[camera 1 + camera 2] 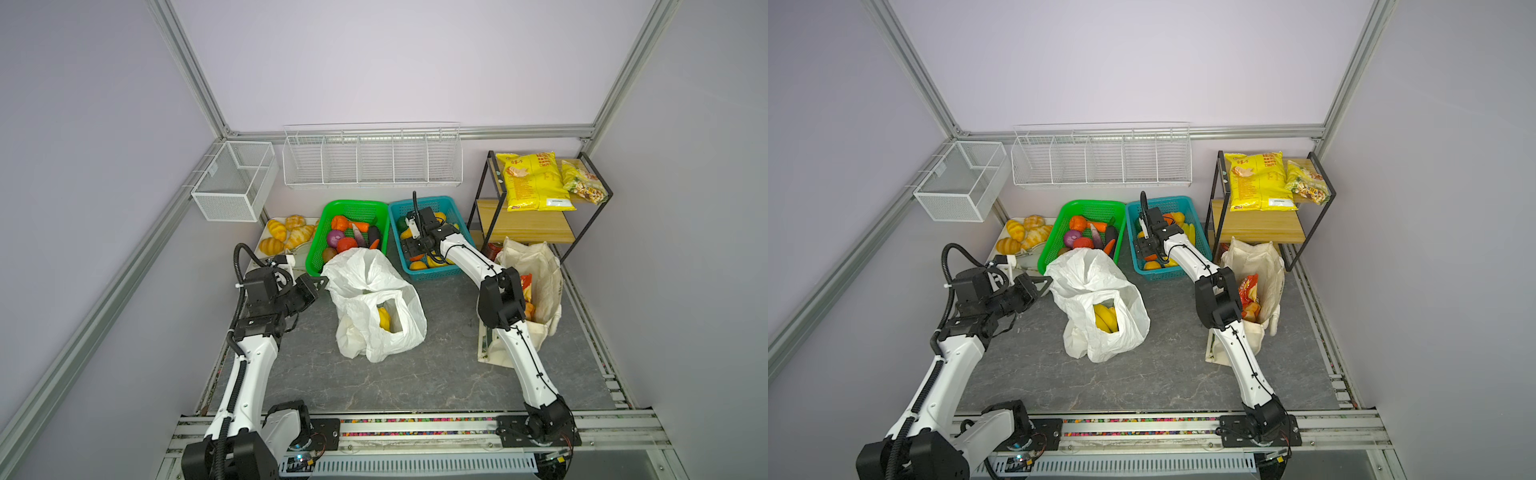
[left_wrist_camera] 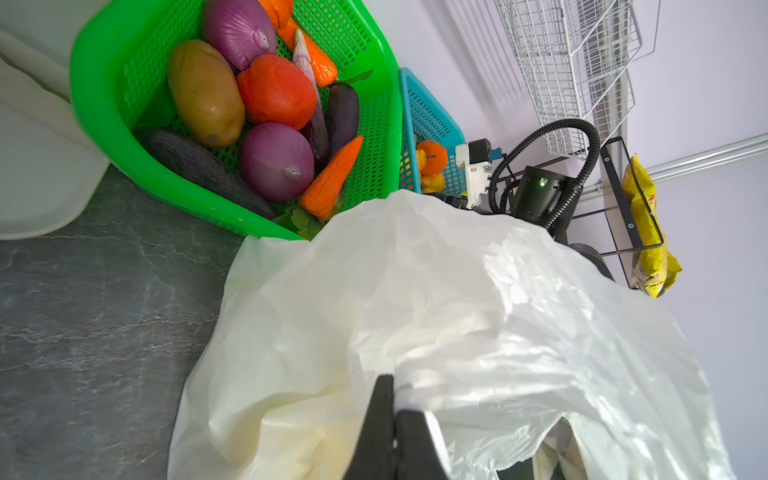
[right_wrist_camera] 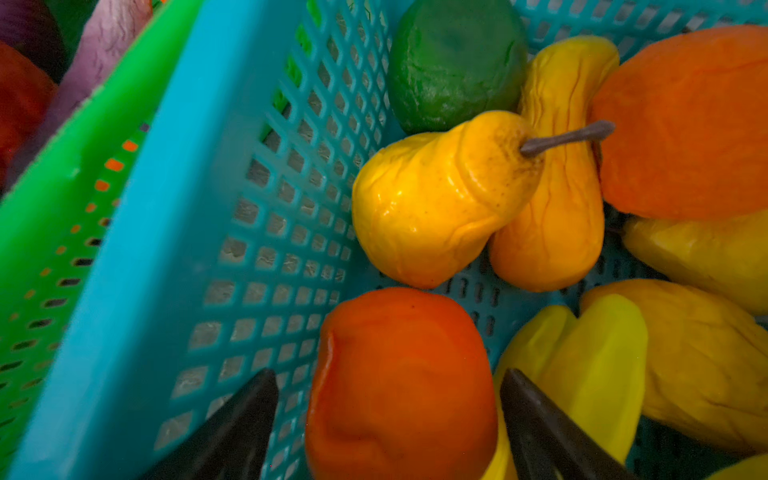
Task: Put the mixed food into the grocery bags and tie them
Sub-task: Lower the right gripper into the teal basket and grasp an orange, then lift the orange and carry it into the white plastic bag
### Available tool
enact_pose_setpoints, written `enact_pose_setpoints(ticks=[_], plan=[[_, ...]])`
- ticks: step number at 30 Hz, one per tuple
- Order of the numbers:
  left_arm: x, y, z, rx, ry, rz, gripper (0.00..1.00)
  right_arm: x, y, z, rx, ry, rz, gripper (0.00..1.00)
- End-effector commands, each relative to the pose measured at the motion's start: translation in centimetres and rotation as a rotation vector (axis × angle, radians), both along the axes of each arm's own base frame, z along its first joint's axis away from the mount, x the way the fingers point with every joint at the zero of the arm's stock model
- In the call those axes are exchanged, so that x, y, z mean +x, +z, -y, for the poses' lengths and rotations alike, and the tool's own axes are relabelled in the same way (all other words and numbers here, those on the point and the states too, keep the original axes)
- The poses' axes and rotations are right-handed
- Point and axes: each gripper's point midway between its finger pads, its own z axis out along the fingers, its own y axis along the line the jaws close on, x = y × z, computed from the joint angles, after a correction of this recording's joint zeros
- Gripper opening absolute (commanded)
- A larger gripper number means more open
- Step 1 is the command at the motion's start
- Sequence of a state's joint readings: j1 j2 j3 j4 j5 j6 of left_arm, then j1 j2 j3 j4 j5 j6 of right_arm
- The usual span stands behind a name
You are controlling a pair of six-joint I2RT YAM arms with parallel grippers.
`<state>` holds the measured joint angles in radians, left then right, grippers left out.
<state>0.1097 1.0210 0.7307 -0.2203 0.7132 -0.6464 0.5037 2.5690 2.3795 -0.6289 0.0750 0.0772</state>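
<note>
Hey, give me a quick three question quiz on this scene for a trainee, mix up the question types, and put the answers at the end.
1. True or false: the left gripper is shut on the white plastic bag.
2. The right gripper hangs over an orange toy fruit in the blue basket. Its jaws are: A open, B shut on the fruit, C out of view.
3. Which yellow thing shows through the opening in the bag in both top views?
Key: 1 true; 2 A; 3 toy banana.

white bag (image 1: 1084, 270): banana (image 1: 1104, 318) inside | tote (image 1: 1262, 257): red packets (image 1: 1248, 289) inside
</note>
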Motion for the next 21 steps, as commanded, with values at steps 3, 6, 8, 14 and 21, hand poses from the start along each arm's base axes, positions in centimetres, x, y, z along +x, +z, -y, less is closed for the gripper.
enact_pose_setpoints(ticks=[3, 6, 8, 14, 21], plan=[[0.1, 0.0, 0.1, -0.017, -0.008, 0.008, 0.00, -1.8, -4.3, 0.9, -0.030, 0.024, -0.139, 0.79], [0.2, 0.0, 0.1, -0.020, -0.009, 0.007, 0.00, -1.6, -2.4, 0.9, -0.016, 0.034, -0.110, 0.63], [0.2, -0.1, 0.1, -0.021, -0.010, 0.006, 0.00, -1.5, -0.8, 0.8, -0.004, 0.040, -0.080, 0.53], [0.2, -0.1, 0.2, -0.023, -0.012, 0.007, 0.00, -1.3, 4.5, 0.5, 0.052, 0.051, 0.021, 0.37], [0.1, 0.1, 0.3, -0.027, -0.020, 0.011, 0.00, -2.4, 10.4, 0.7, 0.137, 0.057, 0.125, 0.33]])
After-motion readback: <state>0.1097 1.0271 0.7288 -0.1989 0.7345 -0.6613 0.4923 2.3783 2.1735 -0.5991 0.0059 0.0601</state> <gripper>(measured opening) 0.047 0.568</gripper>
